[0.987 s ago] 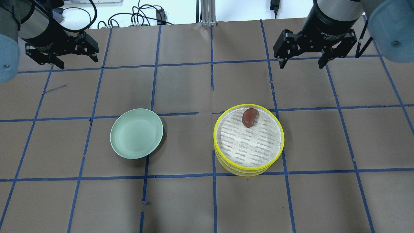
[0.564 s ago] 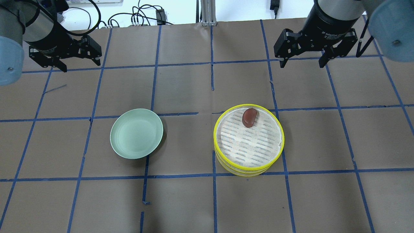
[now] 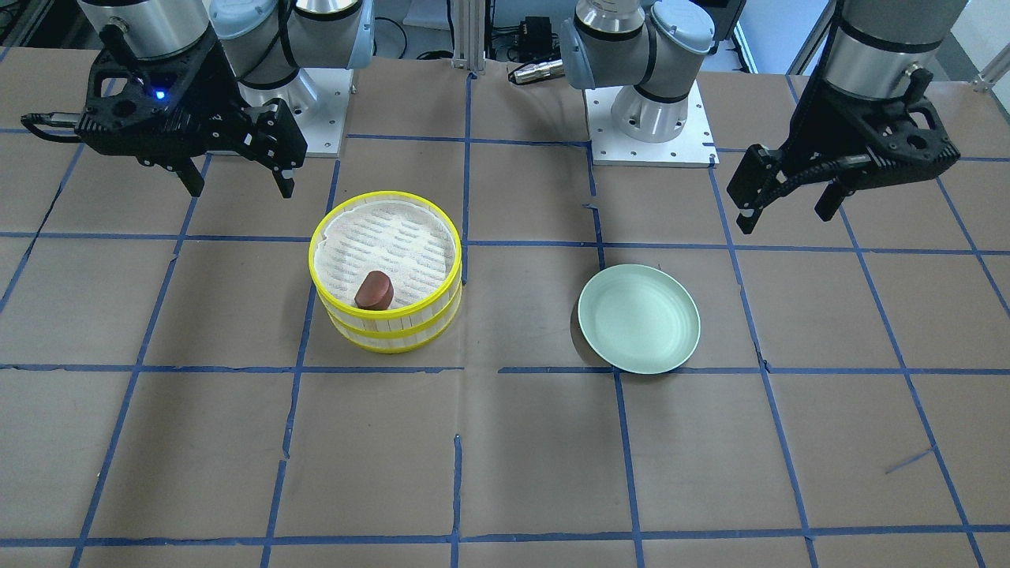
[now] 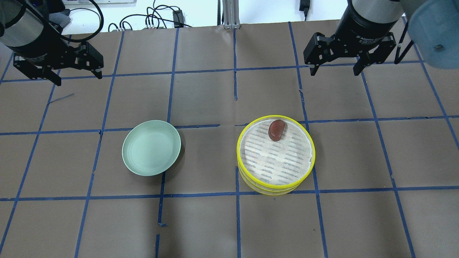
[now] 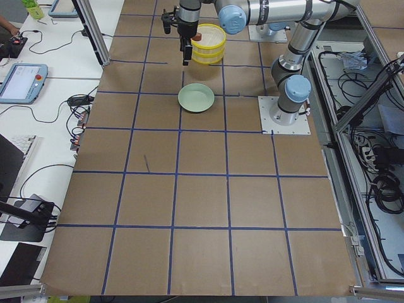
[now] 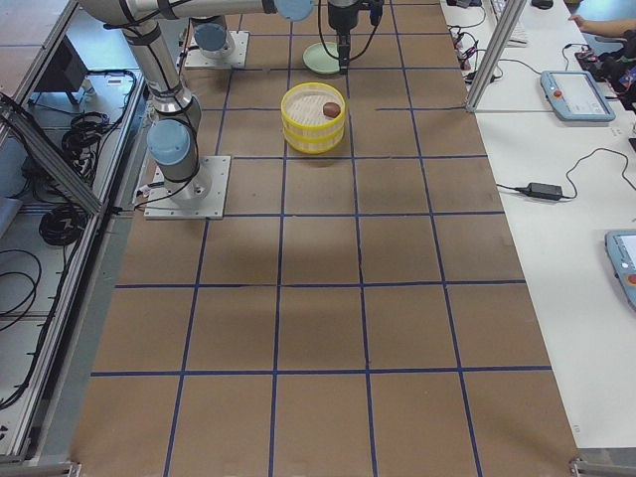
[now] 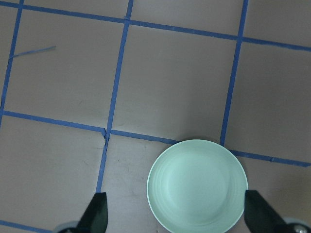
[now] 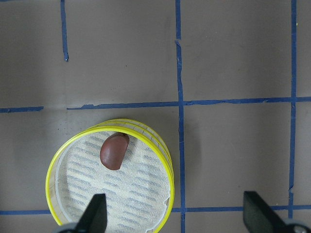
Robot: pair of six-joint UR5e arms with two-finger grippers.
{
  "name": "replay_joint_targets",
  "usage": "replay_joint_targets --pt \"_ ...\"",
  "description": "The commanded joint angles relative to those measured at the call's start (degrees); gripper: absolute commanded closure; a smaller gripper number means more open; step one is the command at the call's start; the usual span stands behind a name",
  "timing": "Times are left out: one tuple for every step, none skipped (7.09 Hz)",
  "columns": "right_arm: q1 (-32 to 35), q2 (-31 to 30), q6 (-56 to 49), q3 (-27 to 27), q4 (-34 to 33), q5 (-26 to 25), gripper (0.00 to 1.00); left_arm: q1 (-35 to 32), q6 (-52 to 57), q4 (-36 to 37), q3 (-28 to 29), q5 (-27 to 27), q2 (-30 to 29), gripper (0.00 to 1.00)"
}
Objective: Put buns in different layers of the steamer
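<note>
The two steamer layers [image 4: 276,186] stand stacked on the table's right half, with yellow rims and pale slatted walls [image 3: 394,323]. The reddish-brown bun [image 4: 276,130] lies on the top layer's white slotted floor near its far edge; it also shows in the front view [image 3: 374,290] and the right wrist view [image 8: 114,151]. The white bun is not in view. My left gripper [image 4: 78,77] is open and empty, raised at the far left. My right gripper [image 4: 334,71] is open and empty, raised beyond the steamer.
A pale green plate [image 4: 151,147] with nothing on it sits left of centre, also in the left wrist view [image 7: 197,184]. Brown paper with blue tape lines covers the table. Cables lie beyond the far edge.
My left gripper has shifted towards the left edge of the overhead view, still open. The right gripper, the steamer, the bun and the plate have not moved.
</note>
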Motion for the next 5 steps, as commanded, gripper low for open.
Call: replay_joint_targets --pt "0.0 0.0 0.0 0.1 0.0 0.0 0.00 0.3 2.0 -1.8 0.7 0.0 2.1 0.00" --pt "0.0 0.0 0.0 0.1 -0.1 0.1 0.00 -0.1 2.3 -1.8 1.4 -0.1 2.1 0.00" --pt "0.0 0.0 0.0 0.1 -0.1 0.1 0.00 0.0 2.4 -1.9 1.5 -0.2 2.2 0.00" --pt "0.0 0.0 0.0 0.1 0.0 0.0 0.00 0.3 3.8 -3.7 1.5 0.1 2.7 0.00" --pt "0.0 0.0 -0.1 0.1 0.0 0.0 0.00 0.4 4.2 -4.1 1.4 0.2 2.7 0.00"
